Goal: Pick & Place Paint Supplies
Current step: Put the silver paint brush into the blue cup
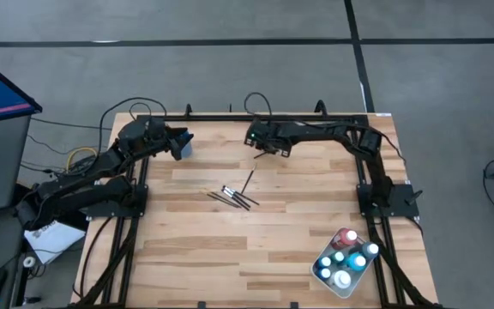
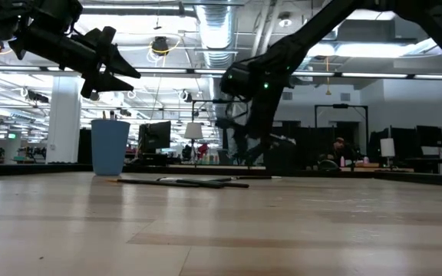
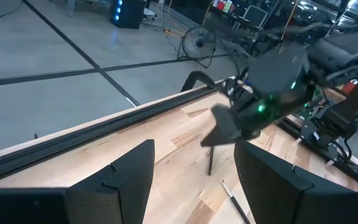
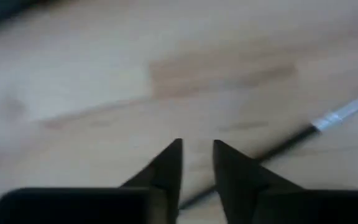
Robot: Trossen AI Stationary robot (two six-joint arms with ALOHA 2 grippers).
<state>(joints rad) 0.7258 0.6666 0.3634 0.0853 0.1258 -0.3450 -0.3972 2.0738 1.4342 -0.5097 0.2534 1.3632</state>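
Note:
Several thin dark-handled paintbrushes (image 1: pixel 232 196) lie flat in a loose group mid-table, seen low as a dark line (image 2: pixel 183 182). One more brush (image 1: pixel 250 178) lies apart, just near-side of my right gripper (image 1: pixel 262 153). The right wrist view shows that brush (image 4: pixel 284 146) on the wood below my right gripper (image 4: pixel 197 149), whose fingers stand a narrow gap apart and hold nothing. My left gripper (image 1: pixel 181 142) hangs half open (image 3: pixel 194 168) above the blue cup (image 2: pixel 110 146). Small paint bottles (image 1: pixel 346 255) stand in the white tray (image 1: pixel 320 273).
The blue cup (image 1: pixel 184 151) stands at the far left of the table with brush ends sticking out of its top. The white tray sits at the near right corner. Bare wood lies between the brushes and the tray. Dark arm frames run along both sides.

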